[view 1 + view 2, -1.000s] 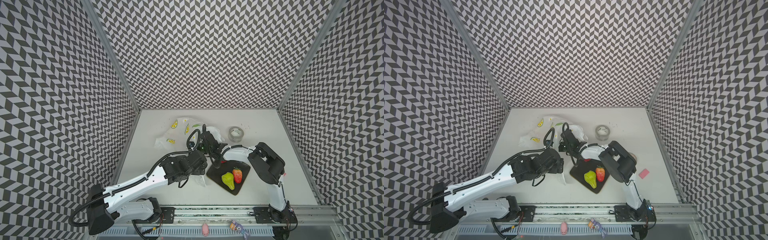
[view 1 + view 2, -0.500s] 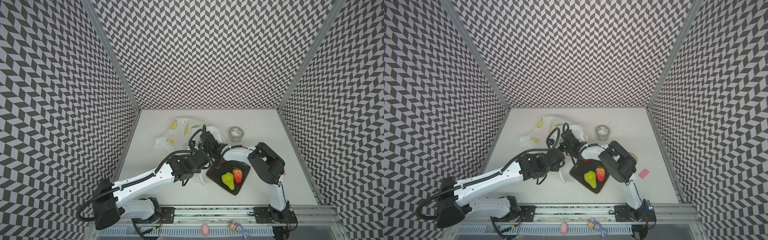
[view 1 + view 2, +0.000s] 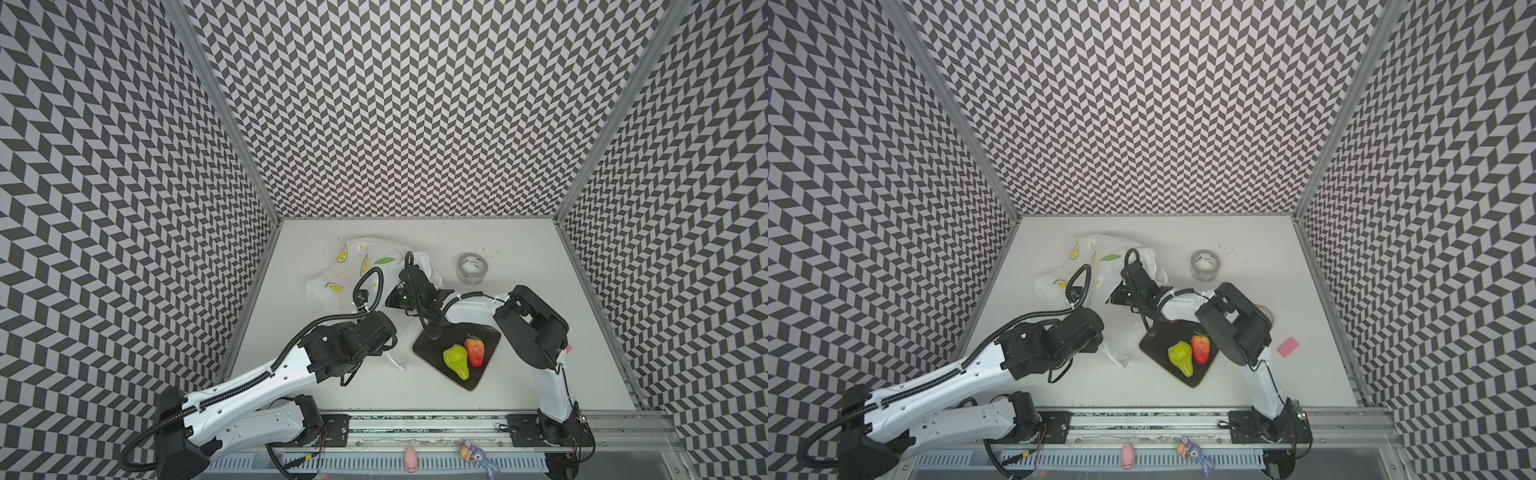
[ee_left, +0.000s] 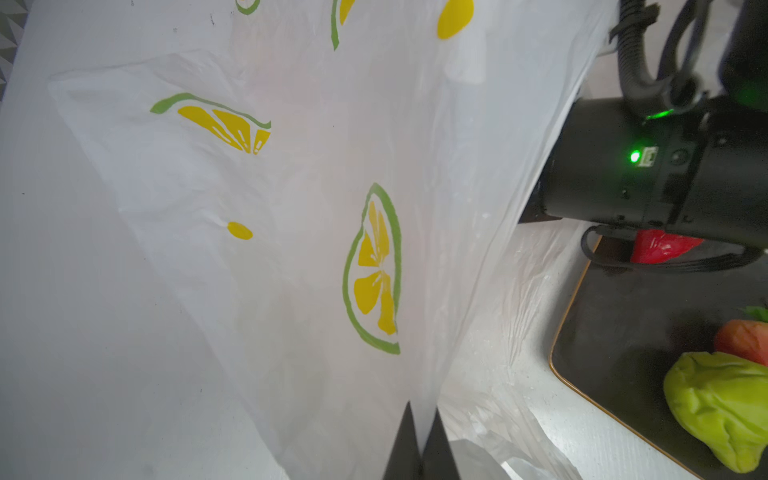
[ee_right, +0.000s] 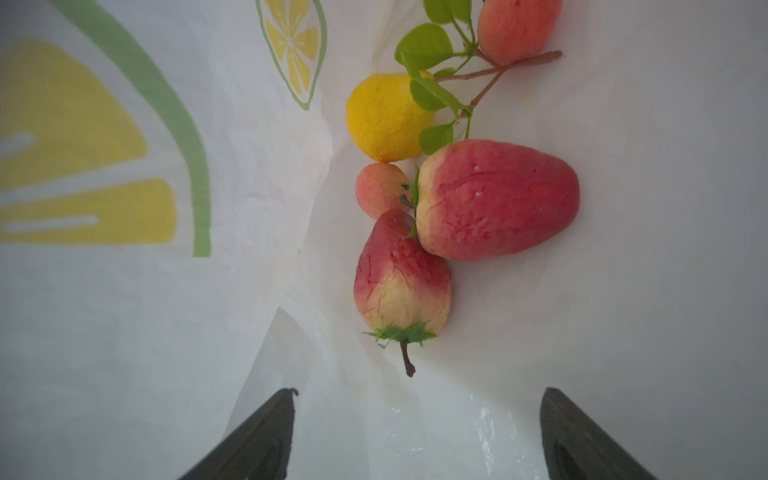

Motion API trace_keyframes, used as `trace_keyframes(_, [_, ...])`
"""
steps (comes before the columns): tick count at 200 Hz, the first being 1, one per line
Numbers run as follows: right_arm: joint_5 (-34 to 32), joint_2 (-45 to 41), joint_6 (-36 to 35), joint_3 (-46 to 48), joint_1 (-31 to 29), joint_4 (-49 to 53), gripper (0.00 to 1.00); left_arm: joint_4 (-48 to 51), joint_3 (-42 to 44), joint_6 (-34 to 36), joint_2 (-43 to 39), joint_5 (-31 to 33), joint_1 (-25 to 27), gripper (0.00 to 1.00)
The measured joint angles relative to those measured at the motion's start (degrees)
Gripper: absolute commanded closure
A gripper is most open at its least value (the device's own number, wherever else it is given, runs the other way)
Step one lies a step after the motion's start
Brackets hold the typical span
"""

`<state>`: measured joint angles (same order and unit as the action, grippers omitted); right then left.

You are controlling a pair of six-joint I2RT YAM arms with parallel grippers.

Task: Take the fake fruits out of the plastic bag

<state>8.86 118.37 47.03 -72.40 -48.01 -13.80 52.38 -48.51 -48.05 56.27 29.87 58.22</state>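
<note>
White crinkly bag (image 3: 365, 266), printed with lemon slices, lies on the desk (image 3: 540, 249) left of centre, toward the back edge. Left gripper (image 4: 420, 434) sits at the bag's front end, and its jaws are clenched on a thin fold of the bag's film. Right gripper (image 5: 419, 436) reaches into the bag's mouth from the right. Its jaws are released and spread wide, gripping nothing.

Inside the bag, seen by the right wrist camera, fruits lie in a cluster. A big strawberry (image 5: 494, 199) touches a small strawberry (image 5: 401, 278), with a pink ball (image 5: 380, 189) and a yellow fruit (image 5: 386, 118) just beside them. A leafy twig (image 5: 424, 45) carries another pink fruit (image 5: 515, 29). The small strawberry lies nearest the spread jaws, apart from them.

Dark tray (image 3: 432, 345) sits near the desk's front edge, right of centre. It holds a green pear (image 3: 456, 361) and a strawberry (image 3: 475, 351) that touch each other. Clear tape roll (image 3: 471, 268) stands near the back edge, right of the bag.
</note>
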Motion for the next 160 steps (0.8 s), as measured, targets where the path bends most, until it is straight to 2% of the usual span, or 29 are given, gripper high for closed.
trace_keyframes(81, [-2.27, 3.3, 1.14, -3.06, -2.49, -3.26, 0.23, -0.42, 2.23, -0.04, -3.5, -2.95, -0.13, 1.0])
trace_keyframes(160, [-4.39, 9.07, 2.84, -6.88, -3.04, -8.83, 0.21, -4.68, 2.23, 1.97, -3.45, -4.7, -0.37, 1.0])
